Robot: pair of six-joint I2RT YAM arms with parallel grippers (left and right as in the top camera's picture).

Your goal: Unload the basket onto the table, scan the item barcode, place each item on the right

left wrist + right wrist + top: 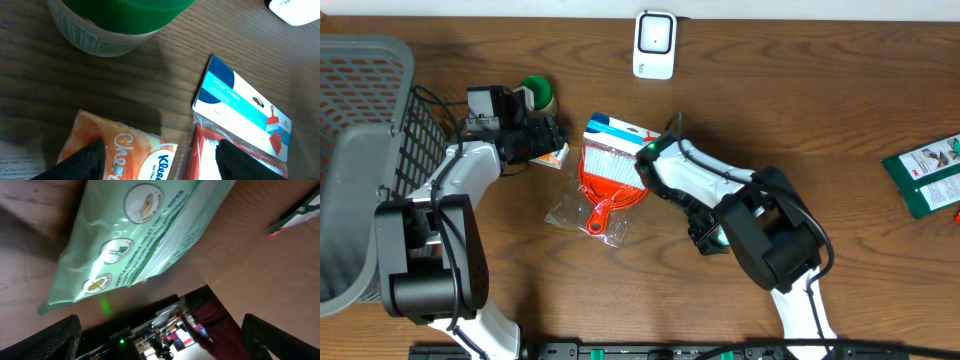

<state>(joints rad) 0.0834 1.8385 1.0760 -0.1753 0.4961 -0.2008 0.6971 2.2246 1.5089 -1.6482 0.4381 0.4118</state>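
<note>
The white barcode scanner [654, 44] stands at the back of the table. An orange Kleenex pack [135, 155] lies flat beside a packaged red hand brush [240, 110]. My left gripper [161, 150] hovers open just over them, with one finger above the Kleenex pack [555, 156] and the other above the brush package [613, 170]. My right gripper [161, 325] is wide open and holds nothing. It points toward the table's front edge, with a green wipes pack [145, 235] lying on the wood just ahead of it. In the overhead view the right gripper [705, 238] mostly hides that pack.
A green-lidded jar [538, 95] stands behind the left gripper [548, 140]. A grey plastic basket [360, 170] fills the left side. A green 3M package [925, 175] lies at the far right. The right arm's folded links reach over the brush package.
</note>
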